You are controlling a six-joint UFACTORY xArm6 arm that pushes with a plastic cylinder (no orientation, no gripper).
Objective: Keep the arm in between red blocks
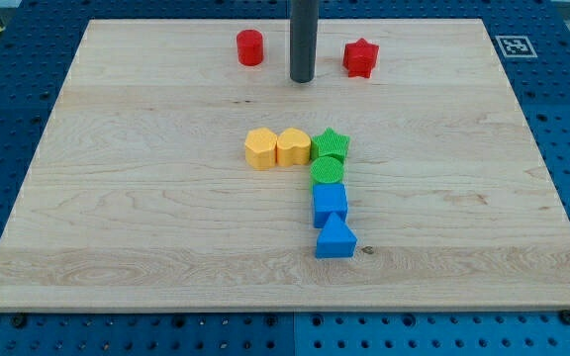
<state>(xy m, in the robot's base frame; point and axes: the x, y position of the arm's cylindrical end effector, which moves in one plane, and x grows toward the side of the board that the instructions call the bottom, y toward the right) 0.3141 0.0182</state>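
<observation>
A red cylinder (250, 47) stands near the view's top, left of centre. A red star (360, 58) lies to its right. My tip (302, 79) rests on the wooden board (117, 198) between the two red blocks, slightly lower in the view than both, touching neither. The dark rod rises out of the view's top.
Mid-board, a yellow hexagon (260, 148) and a yellow heart (293, 146) sit side by side. A green star (332, 143), a green cylinder (328, 169), a blue cube-like block (330, 204) and a blue triangle (335, 238) run downward. A marker tag (514, 45) lies at the top right.
</observation>
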